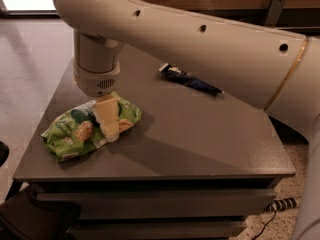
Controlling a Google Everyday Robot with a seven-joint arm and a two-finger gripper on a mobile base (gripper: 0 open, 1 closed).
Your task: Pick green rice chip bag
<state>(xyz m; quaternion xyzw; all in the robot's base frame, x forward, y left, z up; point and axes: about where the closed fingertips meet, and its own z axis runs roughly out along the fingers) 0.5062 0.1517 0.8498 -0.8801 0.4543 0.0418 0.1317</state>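
Note:
The green rice chip bag (75, 129) lies crumpled on the front left part of the grey table (200, 134). It is light green with a dark round logo and pictured tan rice cakes. My gripper (109, 126) hangs from the white arm straight down over the bag's right half. Its cream fingers (110, 119) reach down onto the bag's middle. The arm hides part of the bag's upper edge.
A dark navy blue chip bag (190, 79) lies at the back of the table, partly hidden by the arm. The table's front edge is close below the green bag. A cable and plug (280, 204) lie on the floor at the lower right.

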